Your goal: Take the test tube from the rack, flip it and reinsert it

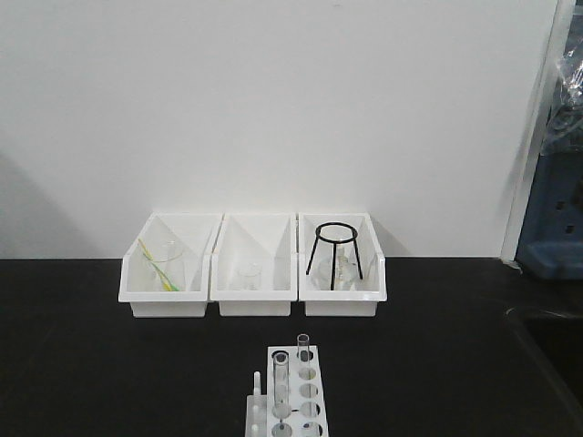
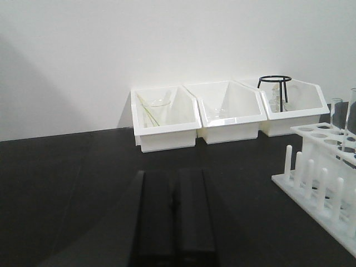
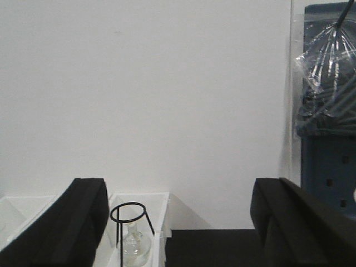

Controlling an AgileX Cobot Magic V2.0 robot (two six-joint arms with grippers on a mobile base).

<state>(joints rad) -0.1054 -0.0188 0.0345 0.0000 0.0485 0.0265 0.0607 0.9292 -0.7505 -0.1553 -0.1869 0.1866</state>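
Exterior front-facing: clear test tube (image 1: 281,382) upright in white rack (image 1: 322,405); left tool (image 2: 173,175) closed, right tool (image 3: 181,189) spread.

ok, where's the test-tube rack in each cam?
Front view: rack at bottom centre, cut off by the lower edge.
Left wrist: rack at the right edge, pegs toward the camera.
Right wrist: not in view.
Shared landmark: black wire tripod, in all three.

light: bright, even, soft, seems to come from above | shadows: grey wedge on the wall (image 1: 36,191) far left, faint ones beside the bins (image 1: 253,273) | glare: dull sheen on the black table (image 2: 67,167), glints on the plastic bag (image 3: 325,61) | focus: left gripper (image 2: 172,175) up close is kinda soft, everything low-res and a bit grainy
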